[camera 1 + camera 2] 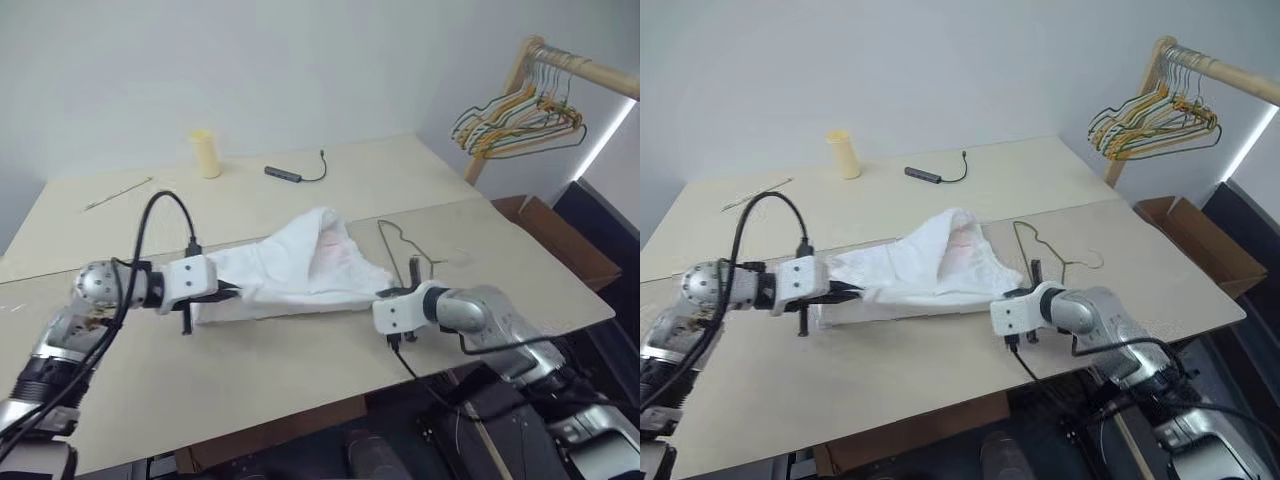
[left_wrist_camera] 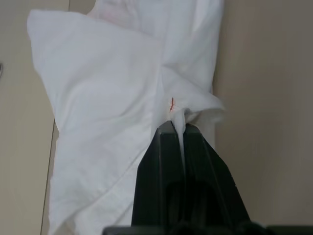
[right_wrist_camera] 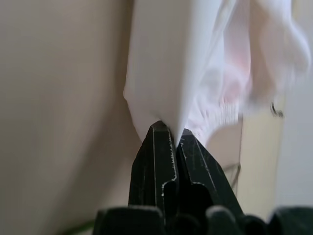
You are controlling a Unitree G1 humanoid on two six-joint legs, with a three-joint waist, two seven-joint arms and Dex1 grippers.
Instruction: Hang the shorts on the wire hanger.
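Shorts (image 1: 300,270) hang stretched between my two pincers above the middle of the worktop (image 1: 300,370), bunched up into a peak at their twelve o'clock side, where a faint pink smudge shows on the fabric. My left pincer (image 2: 177,128) is clamped on a pinch of white cloth at the nine o'clock end, a small red mark just beside the bite. My right pincer (image 3: 167,131) is clamped on a corner of the cloth at the four o'clock end, gathered fabric hanging past it.

Lying flat on the worktop at about three o'clock of the shorts is the wire hanger (image 1: 400,245), thin and dull, partly behind the cloth and just beyond my right wrist; its hook curls toward the worktop's three o'clock edge. The draped fabric and my right arm stand between me and it.

Farther back, at about eleven o'clock, a pale yellow cup (image 1: 206,153) stands upright. At twelve o'clock lies a small dark adapter (image 1: 284,175) with a short cable. At ten o'clock a thin stick (image 1: 118,194) lies slantwise, well apart from the rest. Off the worktop at two o'clock, a wooden rail (image 1: 585,72) carries a bunch of green and yellow hangers (image 1: 520,120), and a cardboard box (image 1: 560,235) sits on the floor below it.
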